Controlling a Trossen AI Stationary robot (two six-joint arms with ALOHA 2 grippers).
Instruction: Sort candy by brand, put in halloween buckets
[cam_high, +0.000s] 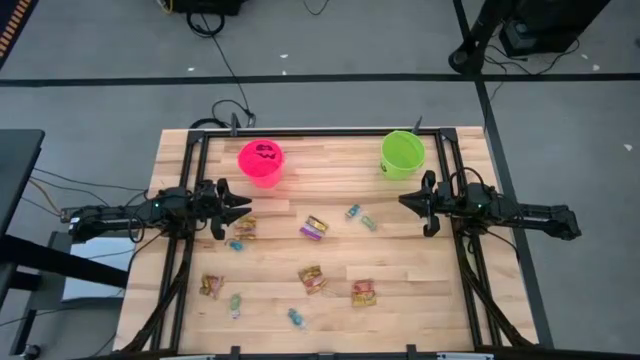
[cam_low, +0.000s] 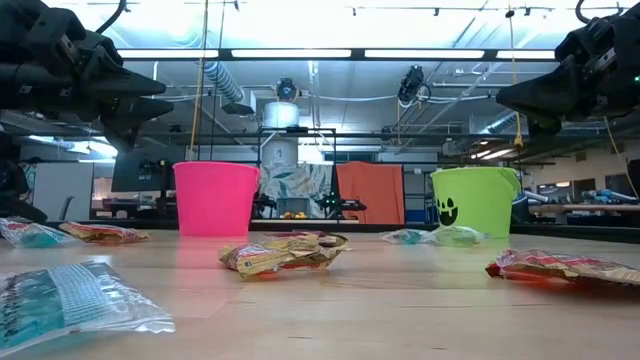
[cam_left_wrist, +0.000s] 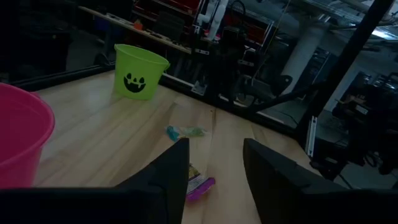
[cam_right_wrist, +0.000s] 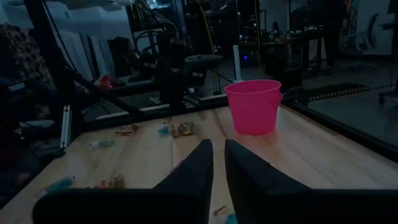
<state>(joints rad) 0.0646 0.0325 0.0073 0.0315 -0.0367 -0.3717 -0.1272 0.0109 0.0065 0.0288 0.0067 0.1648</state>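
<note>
Left gripper (cam_left_wrist: 214, 171) parted, empty | right gripper (cam_right_wrist: 217, 163) nearly closed, empty | purple candy (cam_left_wrist: 200, 185) half-hidden behind finger

The table (cam_high: 420, 260) is pale jointed wood with a smooth, faintly glossy top. Both buckets, pink (cam_high: 261, 160) and green (cam_high: 402, 153), look like smooth plastic. The candy (cam_low: 284, 253) nearer the left gripper (cam_high: 240, 207) wears crinkled, shiny wrappers.

No words, brand names or numbers read anywhere; the candy wrappers (cam_low: 285, 253) show only blurred print, and the green bucket (cam_left_wrist: 139, 71) carries just a black face, no lettering.
</note>
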